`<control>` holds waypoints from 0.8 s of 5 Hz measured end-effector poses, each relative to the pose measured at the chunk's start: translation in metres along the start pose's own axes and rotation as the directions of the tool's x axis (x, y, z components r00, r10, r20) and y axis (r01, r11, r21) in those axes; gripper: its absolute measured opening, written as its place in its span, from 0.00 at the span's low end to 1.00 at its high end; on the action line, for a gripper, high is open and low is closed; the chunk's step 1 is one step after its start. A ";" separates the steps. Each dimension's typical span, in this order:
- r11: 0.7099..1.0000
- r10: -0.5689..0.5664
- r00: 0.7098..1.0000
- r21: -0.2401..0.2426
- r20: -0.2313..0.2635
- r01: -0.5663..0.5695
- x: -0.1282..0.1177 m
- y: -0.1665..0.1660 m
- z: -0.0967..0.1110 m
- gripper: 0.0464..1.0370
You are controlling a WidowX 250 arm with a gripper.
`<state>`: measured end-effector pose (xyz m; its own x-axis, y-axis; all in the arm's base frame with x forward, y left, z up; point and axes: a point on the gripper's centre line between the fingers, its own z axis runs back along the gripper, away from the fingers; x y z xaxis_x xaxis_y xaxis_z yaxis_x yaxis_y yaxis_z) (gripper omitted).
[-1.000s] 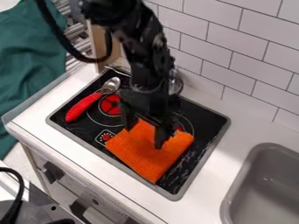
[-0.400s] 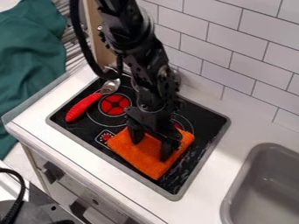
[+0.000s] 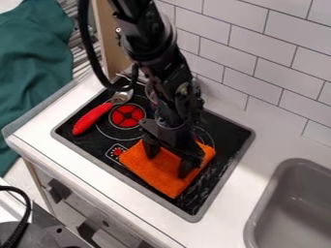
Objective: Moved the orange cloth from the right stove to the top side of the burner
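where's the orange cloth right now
In the camera view, the orange cloth lies on the right part of the black stove, beneath the end effector, between the stove's dial and the sink.

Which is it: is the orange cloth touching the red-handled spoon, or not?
Apart. The camera view shows bare black stovetop between the orange cloth and the red-handled spoon.

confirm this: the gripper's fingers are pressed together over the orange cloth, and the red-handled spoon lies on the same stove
Not quite: the camera view shows the fingers of the gripper spread apart over the orange cloth. The red-handled spoon does lie on the same stove.
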<state>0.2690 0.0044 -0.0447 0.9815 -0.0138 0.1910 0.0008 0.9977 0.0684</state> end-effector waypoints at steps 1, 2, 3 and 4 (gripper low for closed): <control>0.999 0.021 1.000 -0.032 -0.007 -0.021 0.023 -0.008 -0.005 0.97; 0.997 0.048 0.999 -0.062 0.014 -0.047 0.054 -0.015 -0.010 0.97; 0.998 0.014 1.000 -0.068 0.028 -0.012 0.077 -0.023 -0.014 0.97; 0.996 0.025 0.999 -0.081 0.028 -0.022 0.091 -0.026 -0.016 0.97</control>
<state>0.3612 -0.0217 -0.0448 0.9754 0.0090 0.2201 -0.0057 0.9999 -0.0155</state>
